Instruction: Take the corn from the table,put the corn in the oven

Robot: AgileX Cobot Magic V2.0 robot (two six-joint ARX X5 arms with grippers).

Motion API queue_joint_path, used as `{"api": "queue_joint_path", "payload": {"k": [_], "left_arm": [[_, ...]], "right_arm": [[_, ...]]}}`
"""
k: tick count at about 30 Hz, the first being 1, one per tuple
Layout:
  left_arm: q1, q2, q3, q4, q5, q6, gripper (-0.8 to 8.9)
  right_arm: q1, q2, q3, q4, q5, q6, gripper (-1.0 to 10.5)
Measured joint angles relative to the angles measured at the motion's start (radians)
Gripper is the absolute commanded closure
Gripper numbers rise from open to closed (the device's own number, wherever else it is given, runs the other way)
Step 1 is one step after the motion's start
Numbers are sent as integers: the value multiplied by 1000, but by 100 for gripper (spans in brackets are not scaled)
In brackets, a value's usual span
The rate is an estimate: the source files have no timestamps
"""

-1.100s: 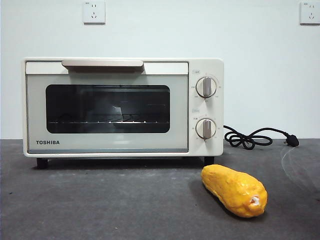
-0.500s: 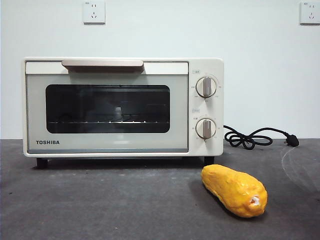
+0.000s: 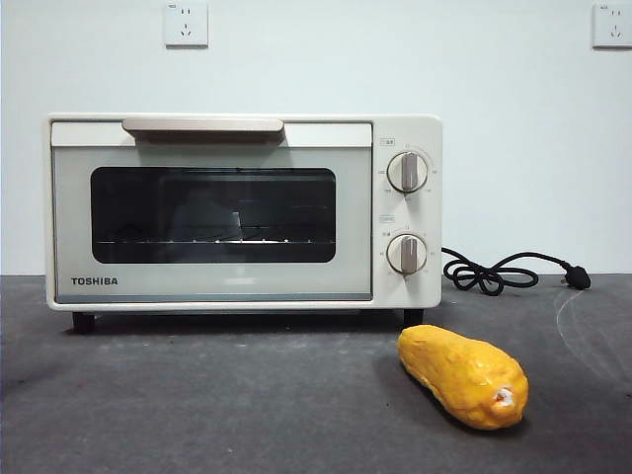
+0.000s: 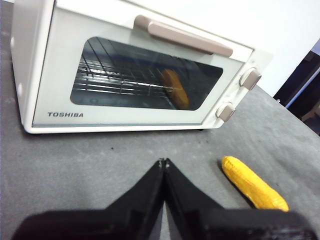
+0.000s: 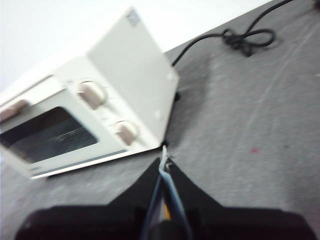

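The corn (image 3: 462,377) lies on the table (image 3: 197,395) in front of the oven's right end, its whitish stub toward the camera. The cream oven (image 3: 242,209) stands at the back with its door closed. In the left wrist view the corn (image 4: 252,182) lies off to one side of my left gripper (image 4: 163,161), which hovers shut and empty over the table before the oven (image 4: 135,75). My right gripper (image 5: 164,159) is shut above the table near the oven's knob end (image 5: 107,112). Neither gripper shows in the front view.
A black cord (image 3: 499,272) with its plug lies on the table right of the oven, also seen as the cord (image 5: 235,36) beyond the right gripper. Two wall sockets (image 3: 186,24) sit high on the white wall.
Only the reflections in the oven's glass have shifted. The corn and the oven stay where they were.
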Motion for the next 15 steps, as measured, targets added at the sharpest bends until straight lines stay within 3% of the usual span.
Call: {"api": "queue_joint_path", "payload": {"k": [6,15], "left_arm": [[0,171,158,-55,16,6,819],[-23,441,412,-214,170,80,819]], "right_arm": [[0,175,165,-65,-148,-38,950],[18,492,461,-266,-357,-196,950]]}}
